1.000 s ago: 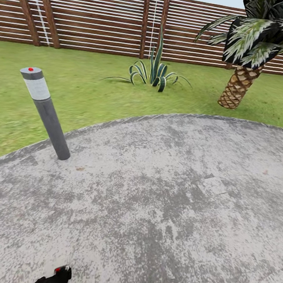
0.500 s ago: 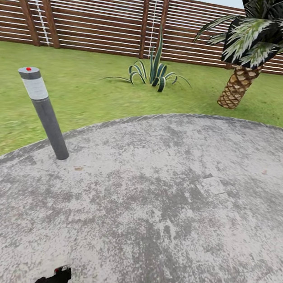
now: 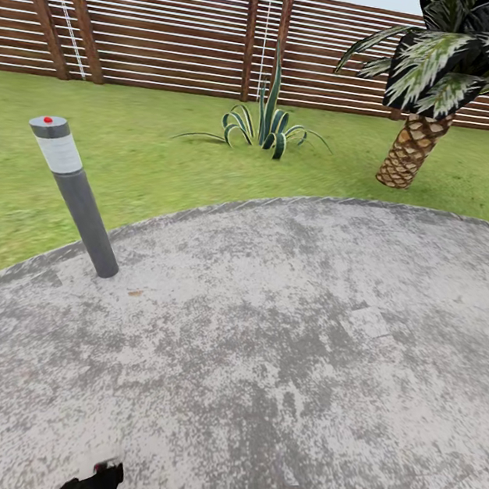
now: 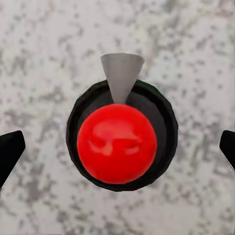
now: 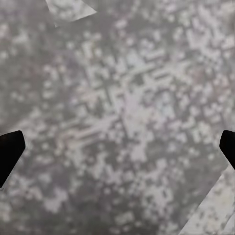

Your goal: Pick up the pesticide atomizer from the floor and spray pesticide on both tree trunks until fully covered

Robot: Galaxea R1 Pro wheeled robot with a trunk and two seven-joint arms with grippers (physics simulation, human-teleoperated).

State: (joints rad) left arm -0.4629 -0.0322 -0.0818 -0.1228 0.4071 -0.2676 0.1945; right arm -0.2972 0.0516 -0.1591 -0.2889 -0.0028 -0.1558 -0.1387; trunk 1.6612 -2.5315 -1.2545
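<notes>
Beneath left gripper (image 4: 117, 147) — red-capped object (image 4: 117, 143)

Garden lawn and fence in the head view.
The garden (image 3: 156, 152) was a wide lawn of green grass that lay beyond the curved edge of the grey paved ground. At its far side stood a brown fence (image 3: 153, 25) of horizontal wooden slats, upright, closing the grass.
</notes>
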